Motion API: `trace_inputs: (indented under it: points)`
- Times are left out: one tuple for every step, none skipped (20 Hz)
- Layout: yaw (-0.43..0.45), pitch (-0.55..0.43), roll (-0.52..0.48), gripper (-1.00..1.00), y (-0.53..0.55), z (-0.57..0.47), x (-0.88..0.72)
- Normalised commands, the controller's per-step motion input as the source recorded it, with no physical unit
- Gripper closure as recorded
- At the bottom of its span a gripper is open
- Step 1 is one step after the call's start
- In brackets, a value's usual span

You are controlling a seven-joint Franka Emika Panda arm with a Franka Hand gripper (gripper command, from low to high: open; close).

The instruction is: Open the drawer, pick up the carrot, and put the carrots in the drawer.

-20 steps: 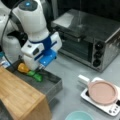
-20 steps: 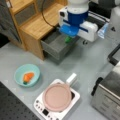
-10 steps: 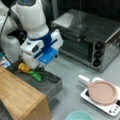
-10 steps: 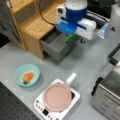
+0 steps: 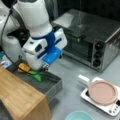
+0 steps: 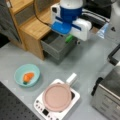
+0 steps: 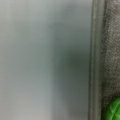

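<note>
In a front view, finding the drawer (image 5: 50,85) standing pulled out of the wooden-topped cabinet (image 5: 20,97), just as half a second and one second ago, so counting the opening step as done. Noticing only a small shift of the arm since then, hardly changing anything for the task. Hanging the gripper (image 5: 45,66) just above the inside of the drawer, near a yellow toy vegetable (image 5: 23,67) and a green toy vegetable (image 5: 35,75) lying there, seemingly touching neither. Not managing to tell parted fingers from closed ones, hidden as they are under the white and blue hand; seeing nothing orange there. In a front view from the opposite side, finding the carrot (image 6: 28,77) lying in a teal bowl (image 6: 16,75) on the grey table (image 6: 82,62), well apart from the drawer (image 6: 56,47) and from the arm, in the same place as in the earlier pictures, so judging the picking up as not yet begun. Seeing here only the body of the hand over the drawer, with the green toy vegetable (image 6: 69,38) peeking out beside it. In the wrist view, looking down across the rim of the drawer (image 7: 96,60), with bare table on the left, dark drawer floor on the right and the green toy vegetable (image 7: 113,111) in the bottom right corner; showing no fingertips.
</note>
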Motion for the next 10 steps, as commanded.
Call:
trace_inputs:
  points:
    - [0.020, 0.197, 0.056, -1.00, -0.22, 0.23, 0.54]
    - [0.023, 0.203, 0.057, -1.00, -0.21, 0.22, 0.52]
    - [0.019, 0.211, 0.053, -1.00, -0.22, 0.23, 0.52]
    - [0.020, 0.218, 0.049, -1.00, -0.23, 0.22, 0.53]
    - [0.023, 0.221, 0.048, -1.00, -0.23, 0.22, 0.52]
    - [0.030, 0.226, 0.055, -1.00, -0.24, 0.21, 0.52]
    - [0.044, 0.221, 0.065, -1.00, -0.25, 0.21, 0.53]
    - [0.051, 0.223, 0.068, -1.00, -0.25, 0.20, 0.52]
    - [0.069, 0.227, 0.078, -1.00, -0.26, 0.21, 0.52]
    - [0.081, 0.238, 0.083, -1.00, -0.28, 0.21, 0.53]
